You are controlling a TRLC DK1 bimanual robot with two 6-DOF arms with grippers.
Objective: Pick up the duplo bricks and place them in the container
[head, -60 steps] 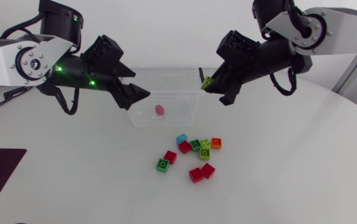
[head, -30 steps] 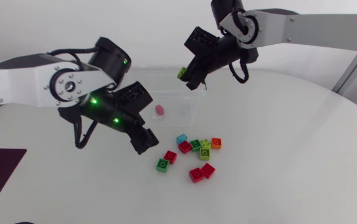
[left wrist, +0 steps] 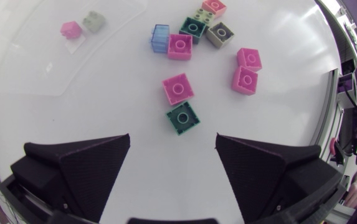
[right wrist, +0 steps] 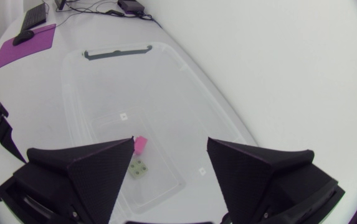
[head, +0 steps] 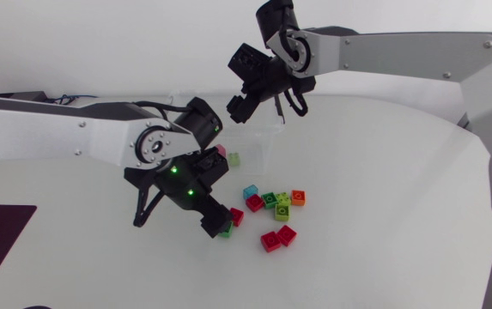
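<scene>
Just dropped the lime brick (head: 233, 159) into the container (right wrist: 166, 87) at the pink brick's (head: 221, 152) 4 o'clock (right claw (right wrist: 169, 142) now gaping, empty), and swung the open left claw (left wrist: 172, 140) down over the green brick (left wrist: 183, 118), likely the next pick.

Container (head: 258, 150) mostly behind left arm (head: 100, 142) and right pincer (head: 239, 109)

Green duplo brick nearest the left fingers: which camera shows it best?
The left wrist view: the green square plastic duplo brick lies fully exposed just ahead of the open left fingers. The head view shows only a sliver, the fingers covering the rest. The right wrist view faces the clear plastic container and misses it.
</scene>
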